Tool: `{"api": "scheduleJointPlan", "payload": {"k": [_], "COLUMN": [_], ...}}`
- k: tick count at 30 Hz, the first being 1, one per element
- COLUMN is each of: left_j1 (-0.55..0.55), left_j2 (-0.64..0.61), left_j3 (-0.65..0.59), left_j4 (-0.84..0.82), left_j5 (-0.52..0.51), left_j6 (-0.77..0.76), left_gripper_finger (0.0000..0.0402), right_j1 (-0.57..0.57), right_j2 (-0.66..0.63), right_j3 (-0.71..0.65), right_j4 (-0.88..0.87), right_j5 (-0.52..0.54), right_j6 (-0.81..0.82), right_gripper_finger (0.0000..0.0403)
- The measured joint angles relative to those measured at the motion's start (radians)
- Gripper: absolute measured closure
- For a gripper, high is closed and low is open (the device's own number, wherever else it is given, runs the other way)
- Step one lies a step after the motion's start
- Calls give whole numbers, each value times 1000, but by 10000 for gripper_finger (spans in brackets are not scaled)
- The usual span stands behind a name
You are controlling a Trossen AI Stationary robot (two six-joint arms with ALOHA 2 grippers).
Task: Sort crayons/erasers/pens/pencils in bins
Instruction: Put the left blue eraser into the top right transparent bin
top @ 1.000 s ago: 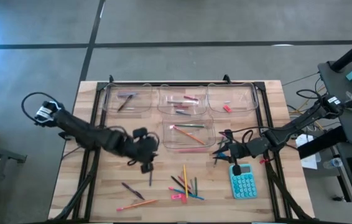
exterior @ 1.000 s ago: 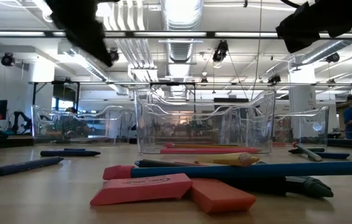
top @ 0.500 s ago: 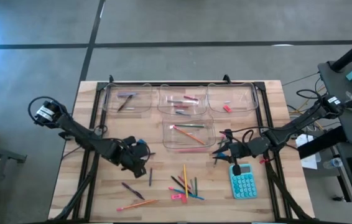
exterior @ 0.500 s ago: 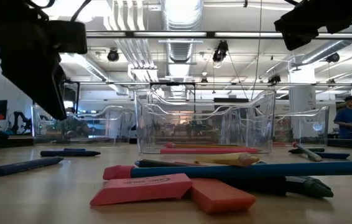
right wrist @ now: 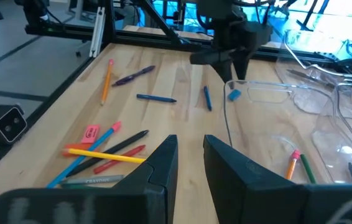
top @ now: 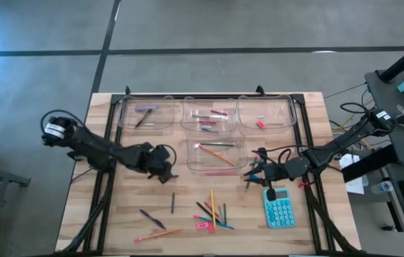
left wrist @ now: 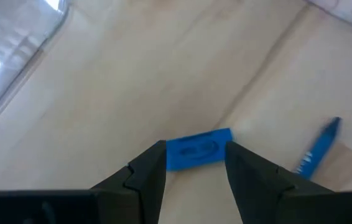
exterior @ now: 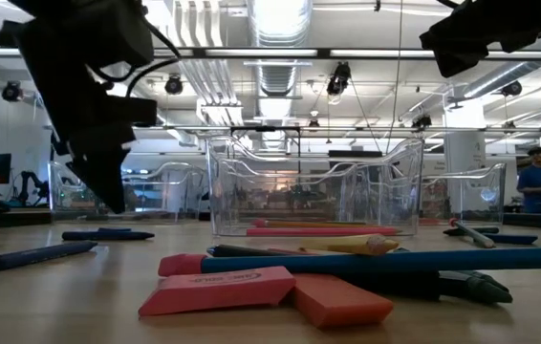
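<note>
Blue was the eraser (left wrist: 197,149) below the left gripper's (top: 165,170) two dark fingers, lying on the wooden table (top: 116,221) toward its left side, just short of the near bin (top: 216,155). A blue crayon (top: 173,202) lay near it on the boards. Three more bins (top: 206,114) lined the far edge, with pens, crayons and an eraser inside. Pencils (top: 213,213) and pens stayed piled near the front edge, beside a teal calculator (top: 279,208). The right gripper (top: 251,175) waited over the table's right side, by the calculator, its fingers a little apart and holding nothing.
</note>
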Motion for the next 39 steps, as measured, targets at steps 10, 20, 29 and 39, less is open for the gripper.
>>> {"api": "scheduleJointPlan", "payload": {"k": [10, 20, 29, 39], "left_j1": [17, 16, 17, 16], "left_j2": [47, 160, 174, 170], "left_j3": [-1, 13, 31, 56], "left_j4": [96, 105, 54, 26], "left_j5": [8, 12, 22, 43], "left_j6": [0, -4, -8, -3], "left_gripper_finger": [254, 254, 263, 393], "right_j1": [0, 0, 0, 0], "right_j2": [0, 0, 0, 0], "right_j3": [0, -1, -1, -1], "right_j4": [0, -1, -1, -1], "right_j5": [0, 0, 0, 0], "right_j6": [-7, -7, -7, -6], "right_gripper_finger": [335, 335, 335, 335]}}
